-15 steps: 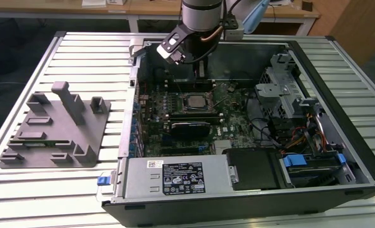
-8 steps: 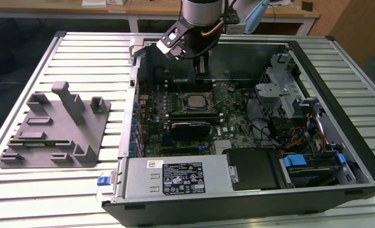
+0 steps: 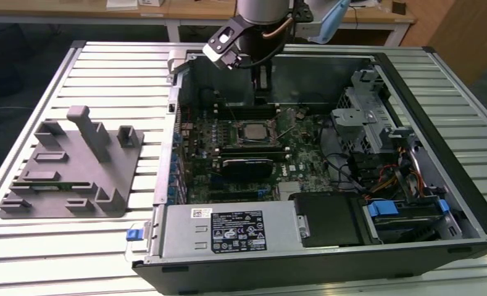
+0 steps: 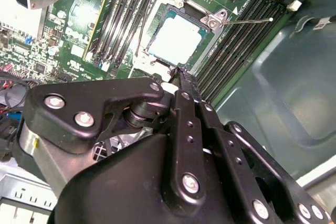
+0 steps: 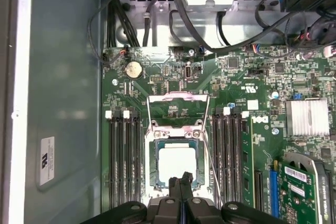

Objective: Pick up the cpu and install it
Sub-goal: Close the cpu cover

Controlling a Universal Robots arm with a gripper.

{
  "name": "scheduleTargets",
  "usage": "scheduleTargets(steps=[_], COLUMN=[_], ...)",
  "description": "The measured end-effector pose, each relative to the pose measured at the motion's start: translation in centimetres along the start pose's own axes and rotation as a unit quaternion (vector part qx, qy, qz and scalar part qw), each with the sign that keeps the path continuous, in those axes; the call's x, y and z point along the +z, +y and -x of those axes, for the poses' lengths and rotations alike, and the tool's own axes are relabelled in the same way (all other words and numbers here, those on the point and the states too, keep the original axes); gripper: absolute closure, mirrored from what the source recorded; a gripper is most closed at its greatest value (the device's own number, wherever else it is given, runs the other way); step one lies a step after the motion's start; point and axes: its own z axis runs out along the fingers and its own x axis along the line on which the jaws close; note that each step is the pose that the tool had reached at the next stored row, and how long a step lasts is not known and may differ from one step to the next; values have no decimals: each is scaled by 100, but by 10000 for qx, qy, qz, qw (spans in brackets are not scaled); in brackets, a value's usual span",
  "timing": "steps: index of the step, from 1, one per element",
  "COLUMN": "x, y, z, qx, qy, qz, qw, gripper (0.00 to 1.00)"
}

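Gripper (image 5: pixel 181 182) closed, its two black fingers pressed tight with nothing between them, hangs low over the edge of the cpu (image 5: pixel 177 162); in the second wrist view the joined tips (image 4: pixel 179 72) meet the socket's corner, though whether they touch it cannot be told. The cpu (image 4: pixel 176 38) lies flat in the motherboard (image 5: pixel 173 85) socket, pale metal top up and uncovered. The retention frame (image 5: pixel 178 106) is swung open and lies back on the board beyond the chip, with its thin wire lever (image 4: pixel 247 22) raised beside it. Banks of black memory slots (image 5: pixel 123 156) flank the socket on both sides (a round coin battery (image 5: pixel 134 68) sits farther along the board).

In the exterior view the arm (image 3: pixel 260 12) reaches down into an open computer case (image 3: pixel 326 77) lying on its side, with the cpu (image 3: pixel 252 131) near the middle of the board. A grey fixture (image 3: pixel 70 166) rests on the slatted table (image 3: pixel 54 246), well apart on the exterior view's left.
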Motion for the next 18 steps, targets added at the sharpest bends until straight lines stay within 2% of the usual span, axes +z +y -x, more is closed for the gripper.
scheduleTargets(steps=[7,18], x=[-13,0], y=[11,198], z=[0,-7], qx=[-1,0], qy=[-1,0], qz=[0,0], qw=[10000,10000], gripper=[89,89])
